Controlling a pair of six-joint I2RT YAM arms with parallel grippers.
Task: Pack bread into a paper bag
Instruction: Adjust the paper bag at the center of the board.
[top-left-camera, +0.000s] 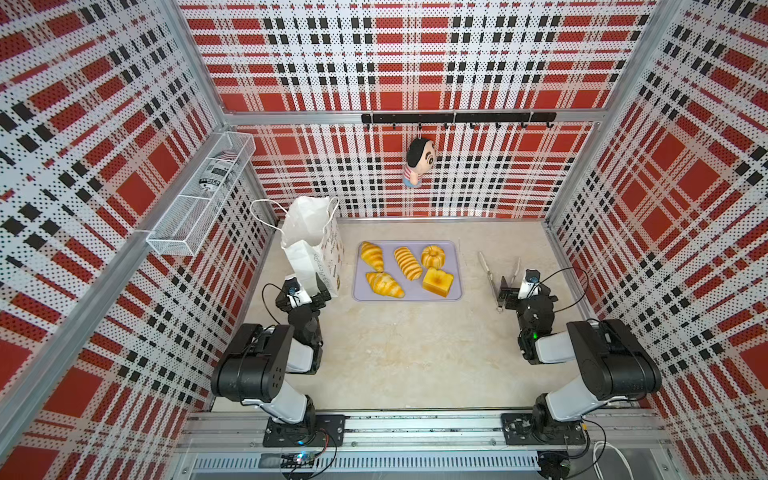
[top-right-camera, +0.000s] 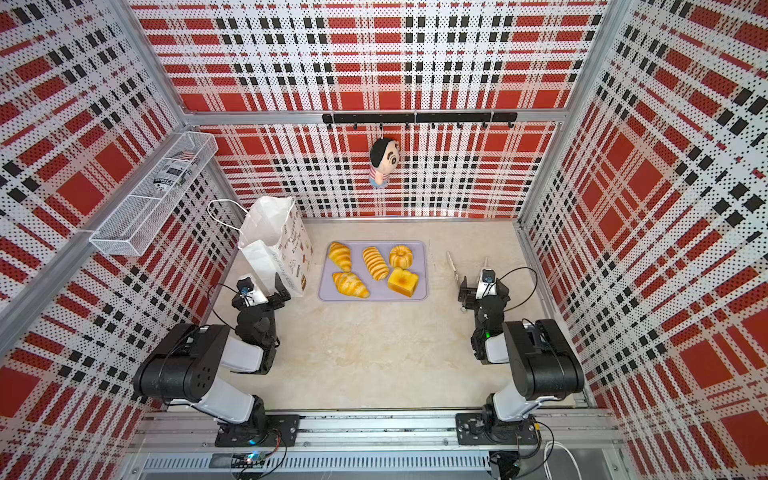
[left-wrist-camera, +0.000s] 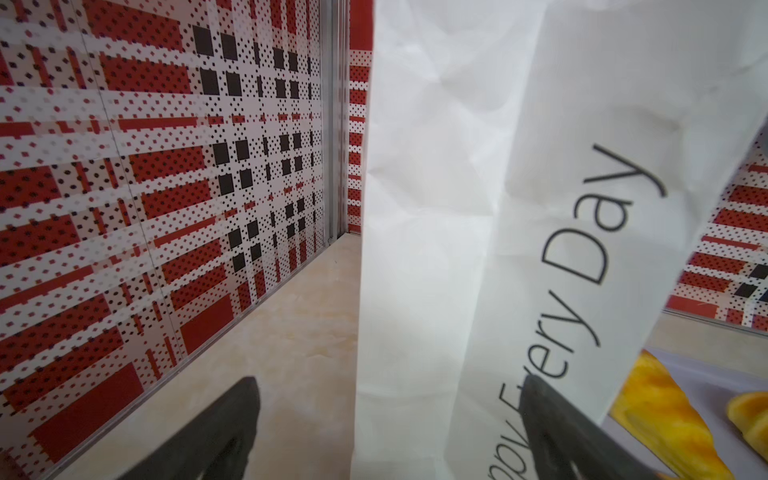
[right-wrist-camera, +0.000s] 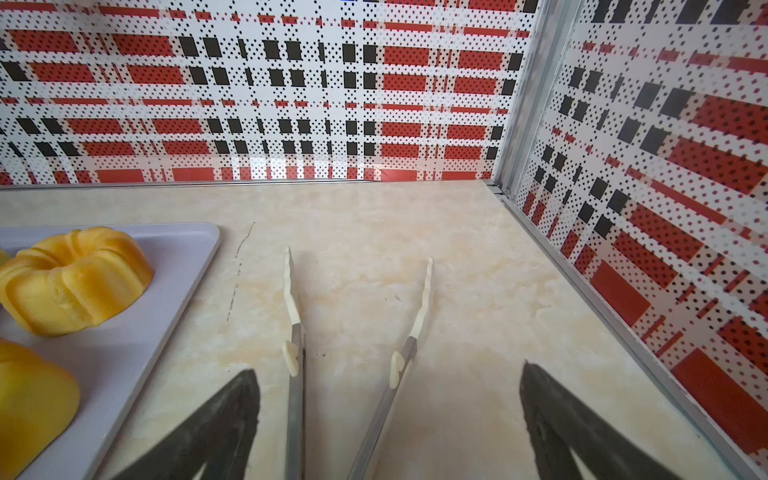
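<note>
While the left tool (left-wrist-camera: 386, 380) and right tool (right-wrist-camera: 387, 368) gape empty, the paper bag (top-left-camera: 309, 232) stands upright

Bright, even light is flooding the desk (top-left-camera: 395, 353) in both top views, leaving only faint shadows; the wide lens is bowing the plaid walls (top-left-camera: 104, 208) at the edges. The fingers (right-wrist-camera: 216, 428) of the right tool (right-wrist-camera: 387, 368) are looking sharp, and the paper bag (left-wrist-camera: 415, 249) is glaring white.

Matt creased paper bag (left-wrist-camera: 415, 249); smooth plastic-looking tray (right-wrist-camera: 174, 266); metal tongs (right-wrist-camera: 296, 395), cream plastic tips.
</note>
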